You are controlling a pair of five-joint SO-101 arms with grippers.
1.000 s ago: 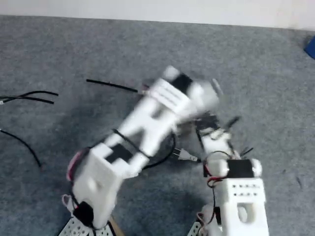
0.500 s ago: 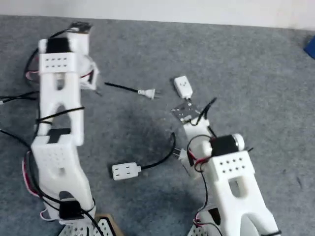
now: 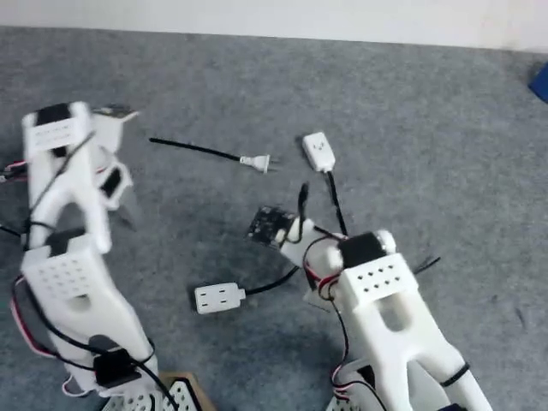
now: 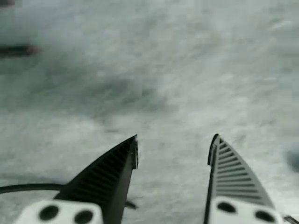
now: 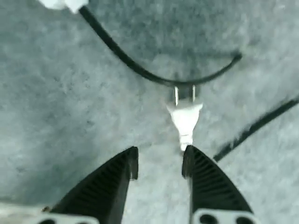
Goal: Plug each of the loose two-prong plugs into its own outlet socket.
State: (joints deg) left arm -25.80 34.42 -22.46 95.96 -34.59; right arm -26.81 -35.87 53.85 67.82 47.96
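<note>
Right wrist view gives me the right gripper with its jaws parted and empty, and a white two-prong plug lying on the grey carpet just past one fingertip. My left gripper hangs wide open over the carpet. On the high view a second plug lies near the small socket, not touching it.

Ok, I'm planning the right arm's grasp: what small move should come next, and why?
Probably nudge the right gripper forward over the plug: the gripper is open, and the plug lies just ahead of it, slightly off-centre, prongs pointing away, not yet inside its grasp.
</note>
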